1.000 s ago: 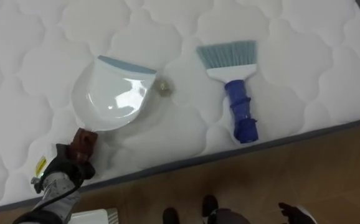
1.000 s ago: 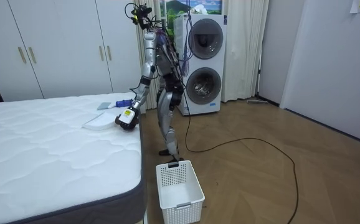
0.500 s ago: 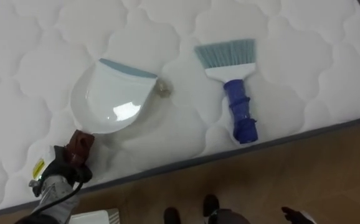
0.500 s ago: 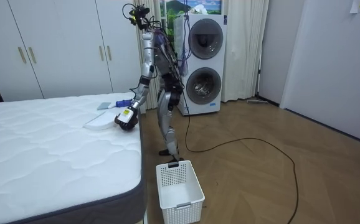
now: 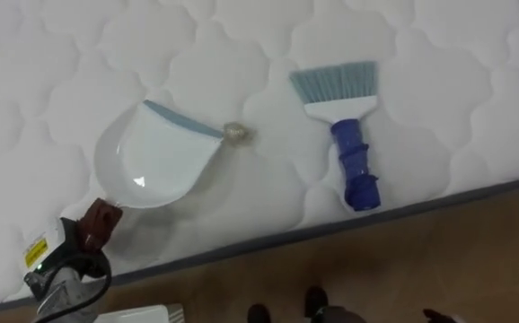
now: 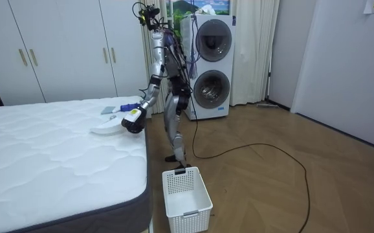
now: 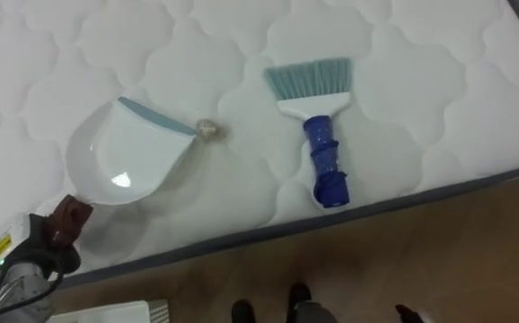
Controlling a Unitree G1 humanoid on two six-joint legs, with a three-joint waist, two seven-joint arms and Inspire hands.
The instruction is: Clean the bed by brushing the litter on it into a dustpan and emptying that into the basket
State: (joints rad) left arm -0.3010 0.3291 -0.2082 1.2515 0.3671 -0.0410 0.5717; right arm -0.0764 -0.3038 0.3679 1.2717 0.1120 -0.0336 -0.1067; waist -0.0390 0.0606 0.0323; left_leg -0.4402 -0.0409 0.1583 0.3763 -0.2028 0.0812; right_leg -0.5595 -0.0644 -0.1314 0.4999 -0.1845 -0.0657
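The robot stood at the side of the bed, by the long edge of the white quilted mattress (image 5: 421,54) with its dark grey border, and leaned its left arm over it; its left hand (image 5: 66,260) was closed round the brown handle of a white plastic dustpan (image 5: 156,161), fingers curled tight about the grip; the pan was broad and rounded, glossy inside, with a pale blue strip along its straight front lip, and it was held tilted over the mattress close to the edge; a small crumpled beige scrap of litter (image 5: 236,134) sat right at the lip's far corner, though whether it touched I could not tell; near it on the robot's right lay a hand brush with a ribbed blue handle and pale blue-grey bristles (image 5: 342,135), bristles pointing away from the robot, untouched; the right hand (image 5: 441,316) barely showed low down by the robot's side, and how it was set I could not tell; a white slatted plastic basket (image 6: 187,199) stood on the wooden floor beside the bed.
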